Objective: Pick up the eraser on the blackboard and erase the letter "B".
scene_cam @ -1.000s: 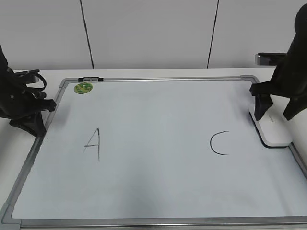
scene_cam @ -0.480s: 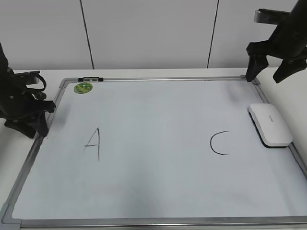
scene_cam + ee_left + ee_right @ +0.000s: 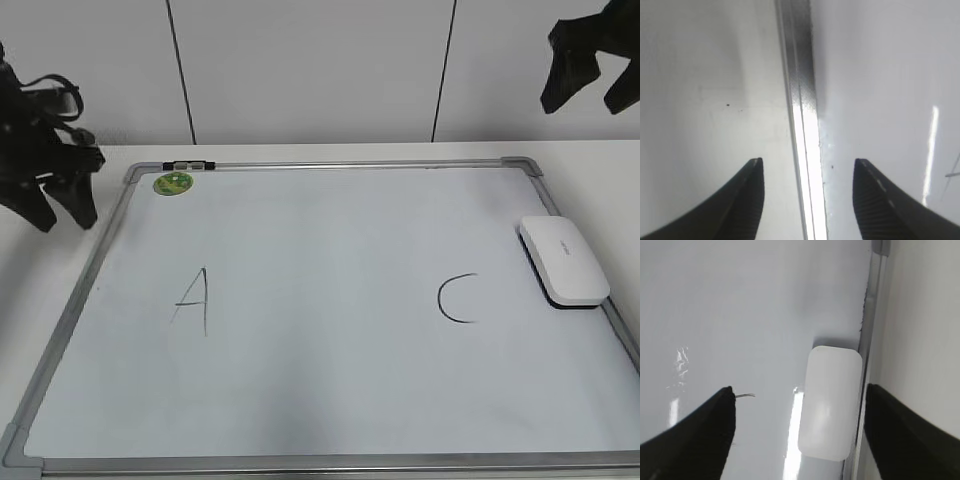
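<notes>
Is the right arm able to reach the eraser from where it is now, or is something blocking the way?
Probably yes. The right pincer hangs open above the eraser, which lies flat by the blackboard's right edge. Nothing stands between them or on top of it.

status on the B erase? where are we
Looks done: no "B" on the blackboard, only the "A" and "C". The eraser lies by the right frame. Nothing in hand: right gripper and left gripper open, raised. Nothing visibly left.

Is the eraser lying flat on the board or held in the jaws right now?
Lying flat. The eraser rests white side up by the blackboard's right edge; the right gripper hangs open above.
</notes>
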Action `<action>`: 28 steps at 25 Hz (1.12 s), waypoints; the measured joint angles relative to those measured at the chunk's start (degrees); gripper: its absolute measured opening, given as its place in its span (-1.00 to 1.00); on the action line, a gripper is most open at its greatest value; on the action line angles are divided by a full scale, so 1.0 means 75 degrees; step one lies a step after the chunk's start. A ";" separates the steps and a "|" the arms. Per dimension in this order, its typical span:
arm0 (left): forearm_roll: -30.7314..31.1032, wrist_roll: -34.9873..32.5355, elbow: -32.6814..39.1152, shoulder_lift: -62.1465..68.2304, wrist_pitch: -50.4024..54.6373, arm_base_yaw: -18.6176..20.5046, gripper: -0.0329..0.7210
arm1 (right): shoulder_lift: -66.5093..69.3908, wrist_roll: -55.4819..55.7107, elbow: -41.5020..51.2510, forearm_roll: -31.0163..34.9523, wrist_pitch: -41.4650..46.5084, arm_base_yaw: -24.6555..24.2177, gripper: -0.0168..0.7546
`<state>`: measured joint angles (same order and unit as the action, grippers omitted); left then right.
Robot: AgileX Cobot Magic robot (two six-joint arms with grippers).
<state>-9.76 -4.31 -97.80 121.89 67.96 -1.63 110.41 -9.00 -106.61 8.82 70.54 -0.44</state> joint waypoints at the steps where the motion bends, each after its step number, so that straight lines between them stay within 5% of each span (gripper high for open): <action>1: 0.0000 0.0000 -0.0111 -0.0083 0.0072 0.0000 0.19 | -0.0244 0.0000 0.0087 -0.0030 0.0000 0.0000 0.59; 14: -0.0231 0.0000 -0.0230 -0.2689 0.0313 -0.0178 0.19 | -0.3470 -0.0224 0.2453 -0.0191 0.0086 0.0000 0.59; 22: -0.0247 0.0000 -0.0230 -0.4568 0.0476 -0.0735 0.19 | -0.5454 -0.0242 0.4228 -0.0203 0.0116 0.0000 0.58; 28: -0.0247 0.0000 0.0622 -0.6061 0.0499 -0.0893 0.19 | -0.7235 -0.0242 0.5461 -0.0203 0.0140 0.0000 0.58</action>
<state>-11.61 -4.31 -93.14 76.44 71.70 -8.32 56.15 -10.82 -65.65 7.30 71.59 -0.44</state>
